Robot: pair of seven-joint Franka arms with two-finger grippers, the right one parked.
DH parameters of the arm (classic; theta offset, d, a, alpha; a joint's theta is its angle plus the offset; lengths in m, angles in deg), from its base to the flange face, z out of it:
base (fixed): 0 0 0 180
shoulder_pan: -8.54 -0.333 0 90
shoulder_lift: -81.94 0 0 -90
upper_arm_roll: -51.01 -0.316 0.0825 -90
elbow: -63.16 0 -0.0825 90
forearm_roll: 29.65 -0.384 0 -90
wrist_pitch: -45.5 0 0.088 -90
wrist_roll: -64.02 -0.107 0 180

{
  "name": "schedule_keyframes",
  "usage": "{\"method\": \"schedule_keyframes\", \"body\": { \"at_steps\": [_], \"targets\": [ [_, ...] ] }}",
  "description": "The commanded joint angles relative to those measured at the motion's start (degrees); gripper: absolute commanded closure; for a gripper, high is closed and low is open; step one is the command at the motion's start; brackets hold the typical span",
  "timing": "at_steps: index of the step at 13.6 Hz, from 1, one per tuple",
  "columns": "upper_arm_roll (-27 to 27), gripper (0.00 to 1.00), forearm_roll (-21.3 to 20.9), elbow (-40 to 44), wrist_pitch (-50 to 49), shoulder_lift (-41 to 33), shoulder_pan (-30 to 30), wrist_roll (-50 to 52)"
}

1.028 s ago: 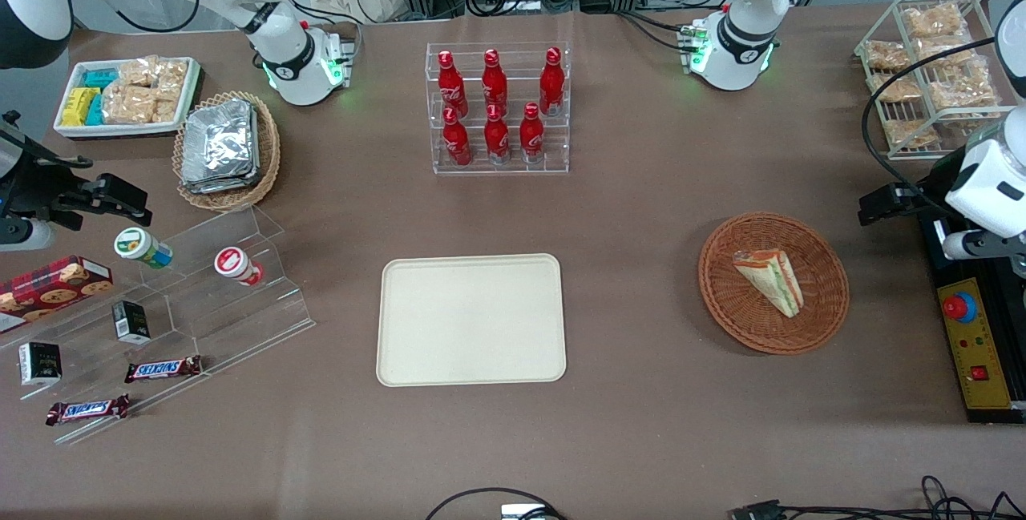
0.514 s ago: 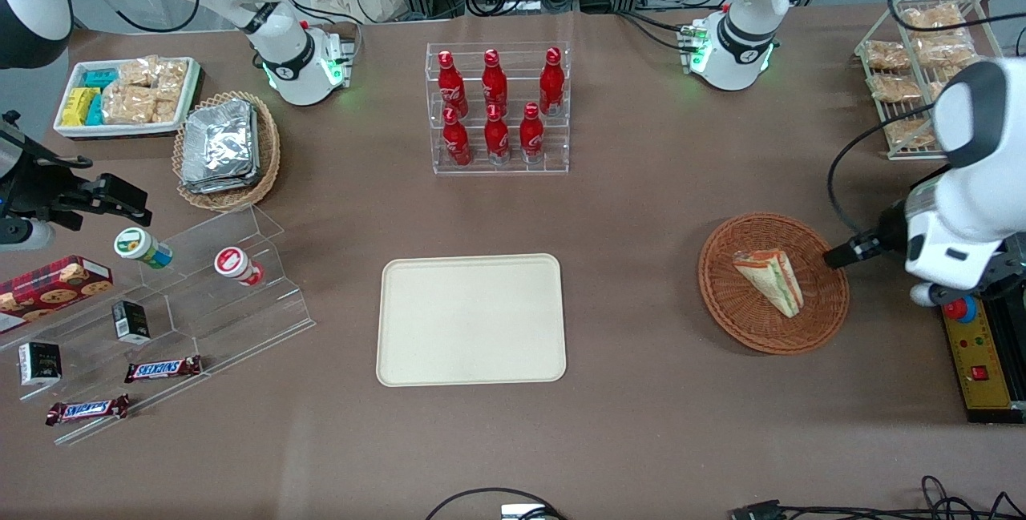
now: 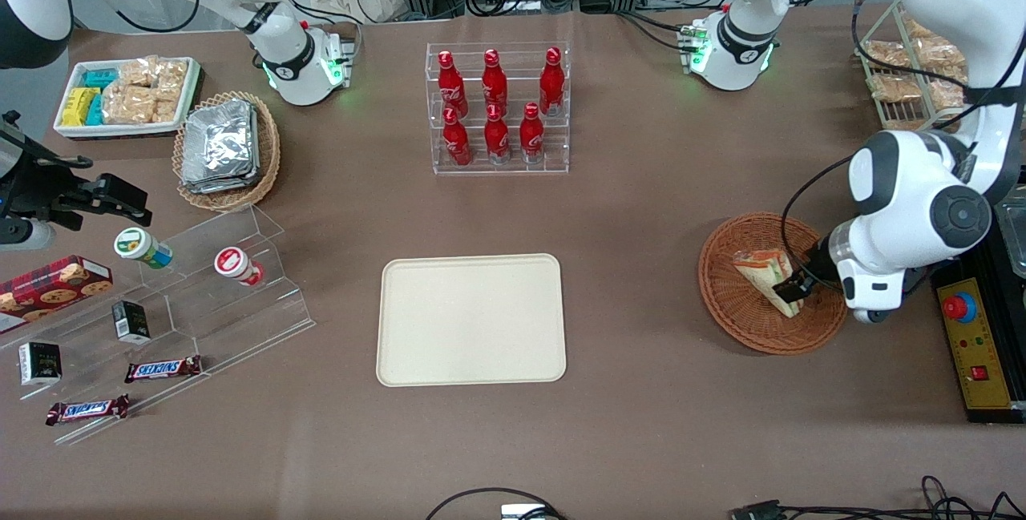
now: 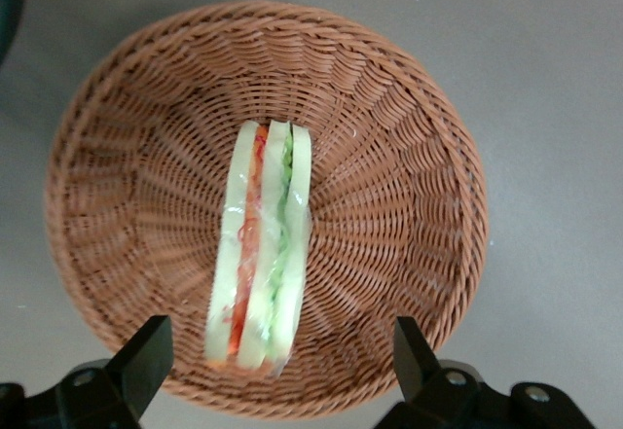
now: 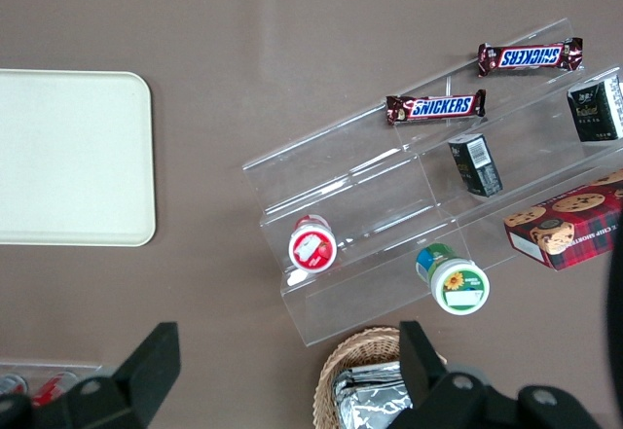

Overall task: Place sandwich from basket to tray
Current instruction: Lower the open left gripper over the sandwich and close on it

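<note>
**Q:** Where's your claw, and where's the sandwich?

**A:** My gripper (image 4: 273,371) hangs above the basket (image 4: 409,137) with its fingers (image 4: 146,356) spread wide apart, holding nothing. The sandwich (image 4: 261,254) lies in the basket, roughly mid-bowl, and my fingers stand either side of one end of it. The tray (image 3: 471,320) sits well apart, nearer the table's middle, with nothing on it.

**Q:** How do you reckon it'll handle?

**A:** Light and soft, I'd judge: bread and filling in clear wrap. Squeeze hard and the layers would crush or slide on each other, and the film looks slick, so I'd close gently.

**Q:** Where would you take hold?

**A:** Across the two broad bread faces, about halfway along, so the pads press the layers together and don't pry them apart. It rests on edge with the orange-red and green stripes facing up at me, which leaves both faces free to reach.

**Q:** Which way does it run?

**A:** In the front view, its long axis lies diagonally: one end sits farther from the camera and toward the tray, the other nearer the camera and toward my arm's end of the table. That axis runs crosswise to the line between my fingers, so they already line up with the faces.
</note>
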State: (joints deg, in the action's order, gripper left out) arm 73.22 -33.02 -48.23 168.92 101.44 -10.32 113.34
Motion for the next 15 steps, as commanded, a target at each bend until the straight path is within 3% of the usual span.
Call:
{"method": "schedule_keyframes", "body": {
  "at_steps": [1,9,10,12,13,15],
  "targets": [
    [-0.1,0.00,-1.8,0.2,1.6,2.6,0.1,2.8],
    [-0.4,0.02,-3.7,0.3,4.7,7.5,-0.1,3.5],
    [-0.4,0.14,-3.7,0.4,4.9,7.7,-0.1,3.5],
    [-0.3,0.75,-6.6,0.5,5.3,7.8,-0.1,3.4],
    [-0.2,1.00,-8.7,0.6,5.2,7.4,-0.3,3.2],
    [-0.2,1.00,-9.3,0.9,4.9,6.9,-0.2,2.1]
  ]
}}
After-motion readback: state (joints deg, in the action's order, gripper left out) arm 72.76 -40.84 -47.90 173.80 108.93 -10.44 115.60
